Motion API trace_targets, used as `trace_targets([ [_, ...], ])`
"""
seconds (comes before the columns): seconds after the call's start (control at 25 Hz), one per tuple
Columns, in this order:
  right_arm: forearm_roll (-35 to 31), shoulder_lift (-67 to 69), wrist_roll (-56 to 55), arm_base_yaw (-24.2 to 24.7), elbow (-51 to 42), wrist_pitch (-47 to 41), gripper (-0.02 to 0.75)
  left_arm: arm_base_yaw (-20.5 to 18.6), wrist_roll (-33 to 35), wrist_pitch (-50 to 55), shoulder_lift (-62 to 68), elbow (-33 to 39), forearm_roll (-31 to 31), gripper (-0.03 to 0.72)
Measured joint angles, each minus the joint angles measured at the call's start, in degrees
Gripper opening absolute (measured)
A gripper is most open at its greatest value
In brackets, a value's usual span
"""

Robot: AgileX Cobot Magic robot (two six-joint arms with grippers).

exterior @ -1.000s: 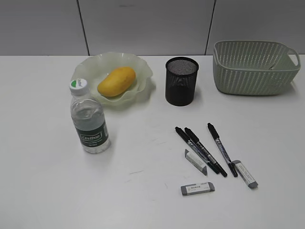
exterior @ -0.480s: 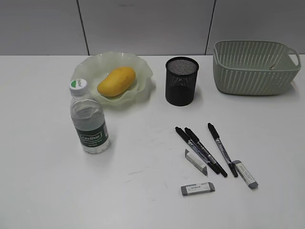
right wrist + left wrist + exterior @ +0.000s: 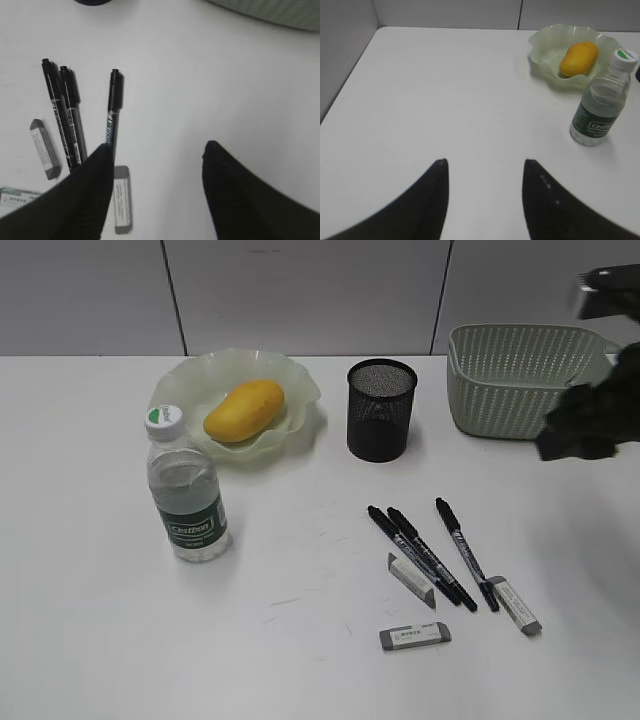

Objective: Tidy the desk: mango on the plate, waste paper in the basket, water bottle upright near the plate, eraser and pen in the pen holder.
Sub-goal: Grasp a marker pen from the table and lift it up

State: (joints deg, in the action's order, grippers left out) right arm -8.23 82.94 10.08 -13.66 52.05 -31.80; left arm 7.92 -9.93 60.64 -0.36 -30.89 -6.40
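The right gripper [image 3: 156, 165], jaws apart and empty, hangs over the desk [image 3: 100, 620] just right of three pens [image 3: 75, 120] lying lengthwise toward the holder [image 3: 381, 410]; the left gripper [image 3: 485, 175], also parted, sits far off beyond the bottle [image 3: 600, 105].

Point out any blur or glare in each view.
Exterior view: the right arm is a dark motion smear; everything else is sharp. Left wrist view: crisp, soft glints on the water bottle. Right wrist view: slightly soft, with the pens faintly blurred.
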Motion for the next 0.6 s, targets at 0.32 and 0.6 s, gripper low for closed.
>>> trace_targets([
  [0.32, 6.43, 26.65, -8.17, -7.48, 17.24, -6.65, 0.459, 0.0, 0.0, 0.0, 0.0, 0.0, 0.22, 0.361],
  [0.6, 6.18, 37.5, -8.75, -7.49, 23.95, -8.69, 0.455, 0.0, 0.0, 0.0, 0.0, 0.0, 0.27, 0.36],
])
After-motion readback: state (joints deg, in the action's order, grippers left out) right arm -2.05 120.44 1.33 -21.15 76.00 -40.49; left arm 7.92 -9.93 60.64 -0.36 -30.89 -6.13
